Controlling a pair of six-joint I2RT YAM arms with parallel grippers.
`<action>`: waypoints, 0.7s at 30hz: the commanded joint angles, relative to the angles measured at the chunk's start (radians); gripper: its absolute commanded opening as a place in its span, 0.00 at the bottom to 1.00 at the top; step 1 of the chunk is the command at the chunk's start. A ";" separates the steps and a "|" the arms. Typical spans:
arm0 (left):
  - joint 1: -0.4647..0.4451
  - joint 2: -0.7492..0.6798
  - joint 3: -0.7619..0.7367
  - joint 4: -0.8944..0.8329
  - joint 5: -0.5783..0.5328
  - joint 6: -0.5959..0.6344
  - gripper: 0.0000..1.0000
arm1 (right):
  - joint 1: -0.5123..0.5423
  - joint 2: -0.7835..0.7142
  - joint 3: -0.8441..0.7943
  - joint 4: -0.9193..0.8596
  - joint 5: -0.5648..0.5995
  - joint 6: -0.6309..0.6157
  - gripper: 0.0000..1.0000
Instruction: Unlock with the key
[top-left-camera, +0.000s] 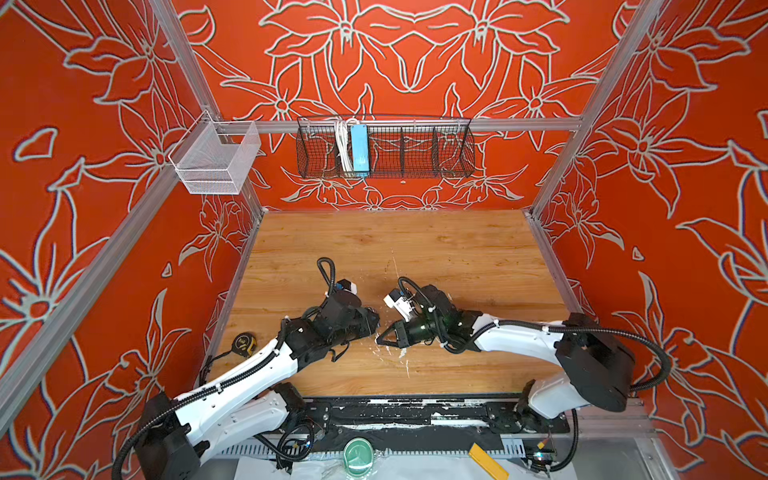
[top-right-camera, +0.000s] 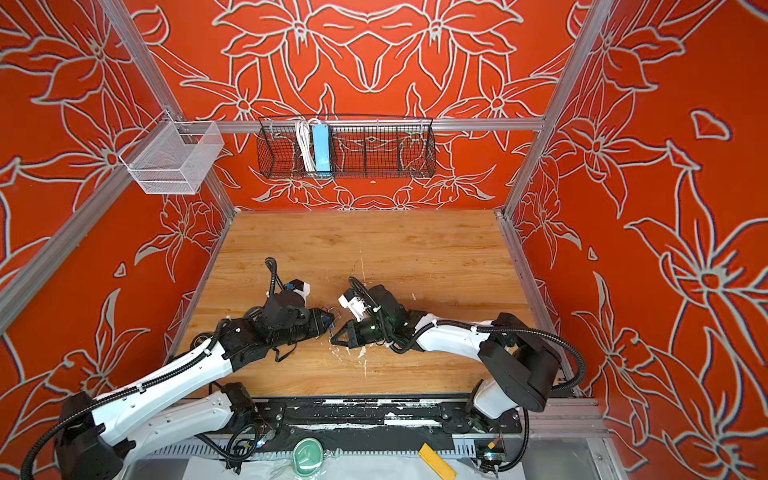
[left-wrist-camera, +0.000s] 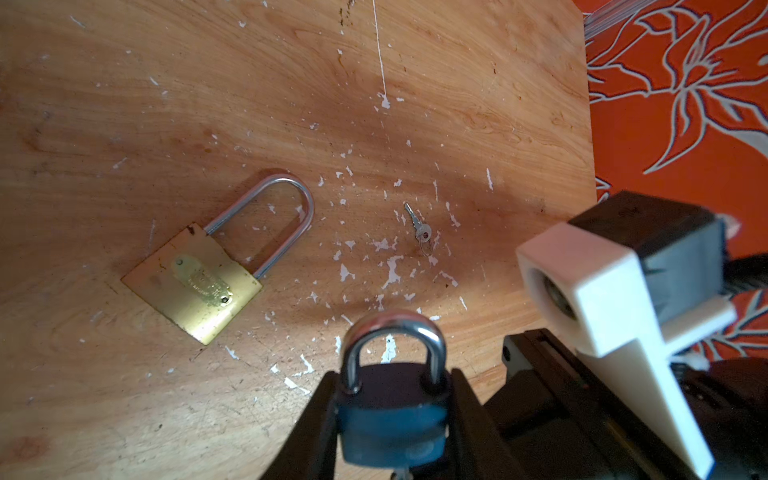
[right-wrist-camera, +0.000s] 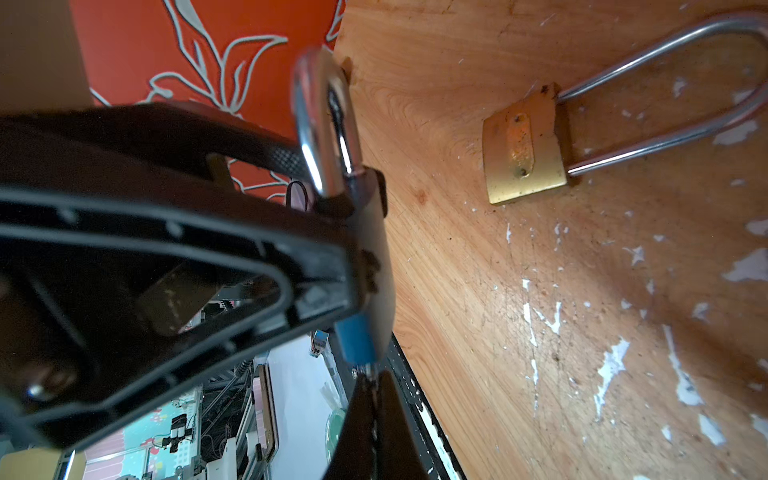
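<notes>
A blue padlock with a silver shackle sits between the fingers of my left gripper, which is shut on its body. Both shackle legs sit in the body. In the right wrist view, the same padlock is held edge-on. A small silver key sticks into its underside. My right gripper is shut on that key, its fingers pressed together. In both top views the two grippers meet tip to tip above the middle of the table.
A brass padlock with a long shackle lies flat on the wooden table, and a second small key lies beside it. A tape measure sits at the table's left edge. Wire baskets hang on the back wall.
</notes>
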 joint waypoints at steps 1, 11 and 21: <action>-0.013 -0.018 -0.020 -0.028 -0.030 -0.044 0.00 | -0.015 -0.057 0.017 0.047 0.073 -0.024 0.00; -0.013 -0.024 -0.062 0.046 -0.043 -0.253 0.00 | -0.012 -0.067 -0.014 0.097 0.110 -0.003 0.00; -0.013 -0.092 -0.171 0.163 -0.050 -0.474 0.00 | -0.009 -0.113 -0.051 0.068 0.154 -0.023 0.00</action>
